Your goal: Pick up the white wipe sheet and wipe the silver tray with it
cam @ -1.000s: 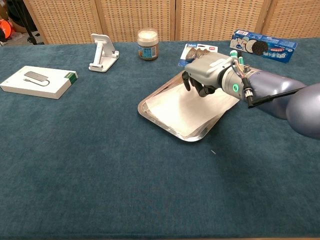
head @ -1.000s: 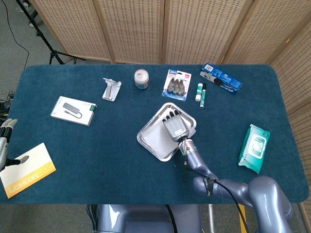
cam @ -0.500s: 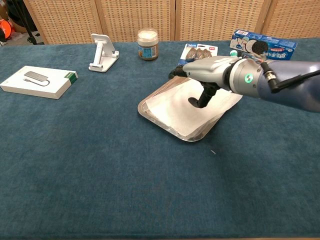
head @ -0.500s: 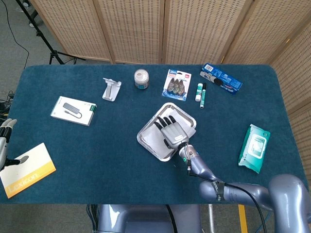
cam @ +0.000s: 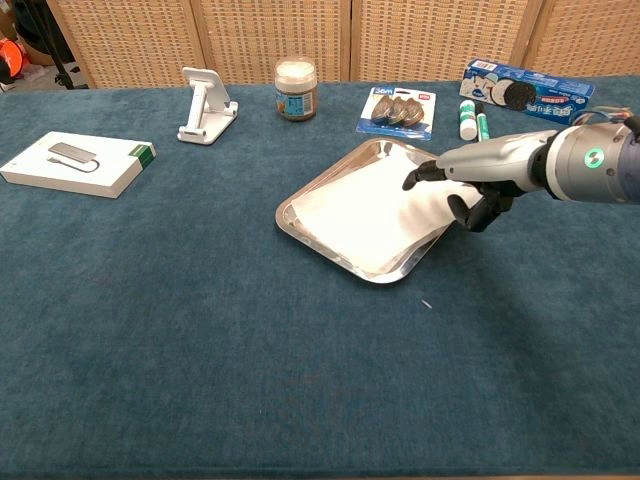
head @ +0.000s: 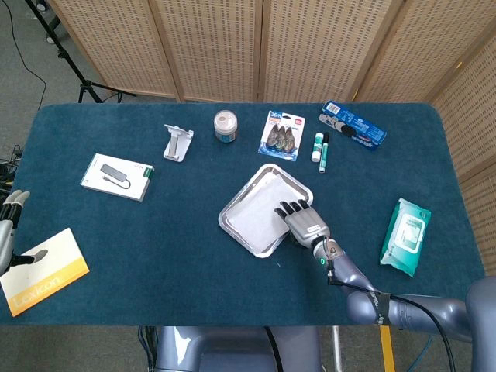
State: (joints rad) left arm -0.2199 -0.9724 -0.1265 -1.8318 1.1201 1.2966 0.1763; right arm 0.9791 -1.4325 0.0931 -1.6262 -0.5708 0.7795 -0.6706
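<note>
The silver tray [head: 246, 232] [cam: 322, 222] sits mid-table with the white wipe sheet [head: 260, 211] [cam: 365, 210] spread flat inside it. The sheet's right corner reaches over the tray's rim. My right hand [head: 304, 221] [cam: 470, 180] hovers at the tray's right edge with its fingers stretched out over that corner and the thumb apart below; it holds nothing. My left hand [head: 9, 213] hangs off the table's left edge, far from the tray, with nothing in it.
Along the back stand a phone stand [head: 177, 142], a jar [head: 225, 125], a blister pack [head: 282, 135], a marker [head: 319, 147] and a cookie box [head: 353, 125]. A wipes packet [head: 405, 236] lies right, a white box [head: 117, 176] and a yellow book [head: 43, 271] lie left.
My right hand has slid from the middle of the sheet rightward to the tray's right edge and spread its fingers. The sheet's right corner now lies over the rim. The left hand has not moved.
</note>
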